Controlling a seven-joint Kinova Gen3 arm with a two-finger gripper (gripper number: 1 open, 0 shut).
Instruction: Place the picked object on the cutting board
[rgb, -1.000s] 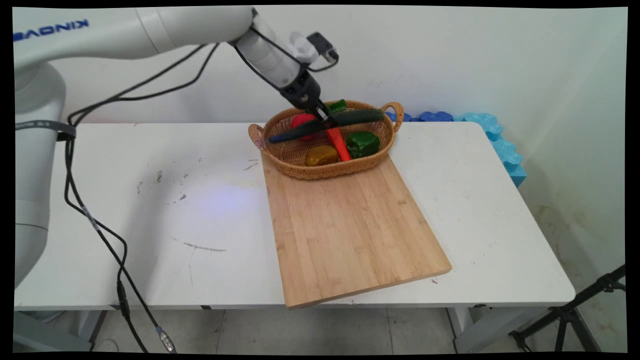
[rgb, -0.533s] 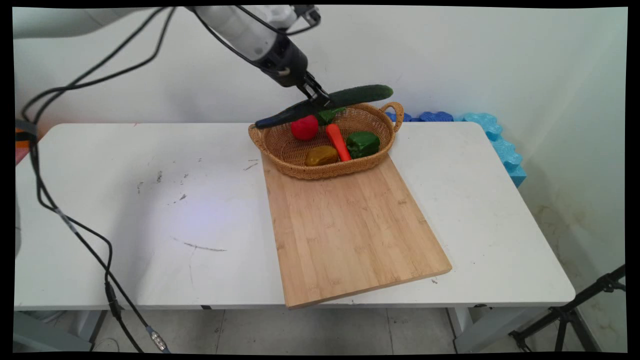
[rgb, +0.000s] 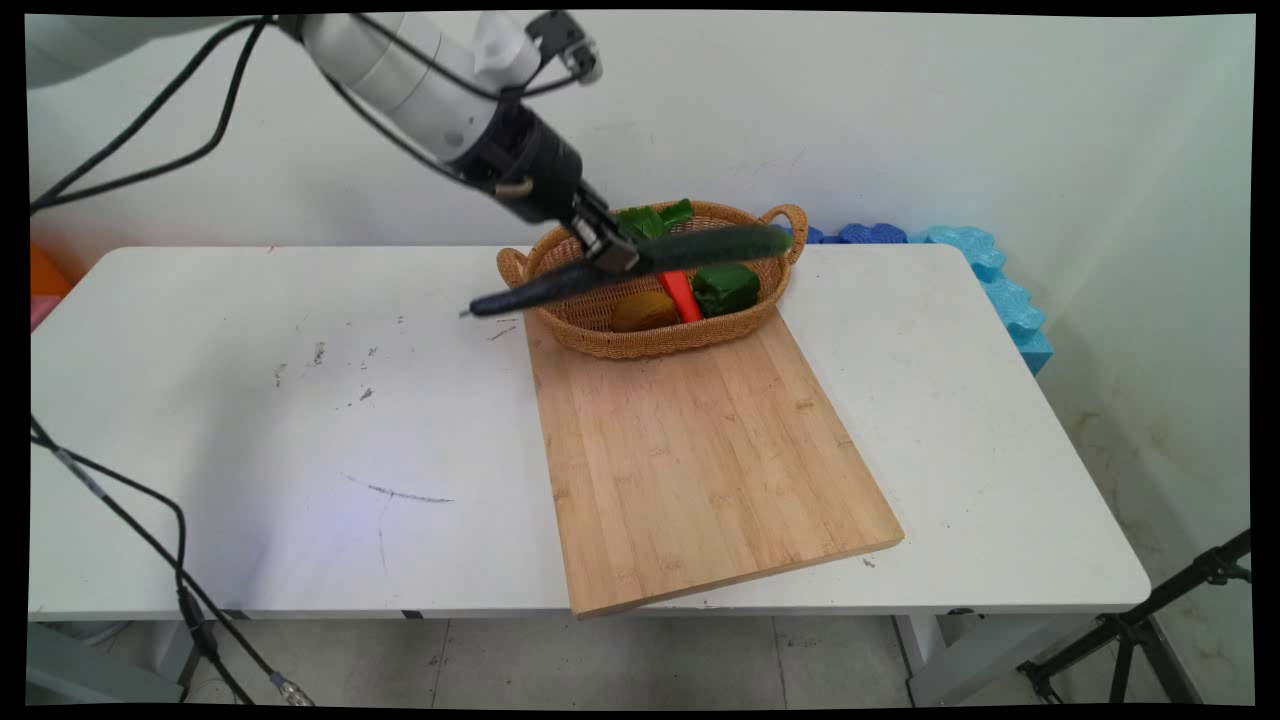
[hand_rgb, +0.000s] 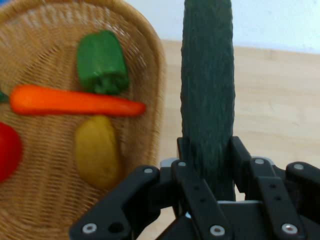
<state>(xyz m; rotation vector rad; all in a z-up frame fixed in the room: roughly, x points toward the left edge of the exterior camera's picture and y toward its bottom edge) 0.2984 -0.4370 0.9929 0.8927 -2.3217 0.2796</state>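
Note:
My gripper (rgb: 612, 255) is shut on a long dark green cucumber (rgb: 700, 246) and holds it in the air over the near left part of the wicker basket (rgb: 640, 340). In the hand view the cucumber (hand_rgb: 207, 90) runs straight up between the fingers (hand_rgb: 240, 155), above the cutting board (hand_rgb: 280, 100) beside the basket's rim (hand_rgb: 155, 75). Inside the basket lie an orange carrot (hand_rgb: 75, 101), a green pepper (hand_rgb: 100, 62), a yellow-brown potato (hand_rgb: 97, 150) and a red tomato (hand_rgb: 7, 152).
A bamboo cutting board (rgb: 700, 450) lies on the white table (rgb: 300, 420), touching the basket's near side. Blue foam pieces (rgb: 990, 280) sit along the table's far right edge by the wall. A black tripod leg (rgb: 1150, 630) stands at lower right.
The cucumber was lifted out of the basket, then carried lower and toward the left and near side. The arm swung left with it.

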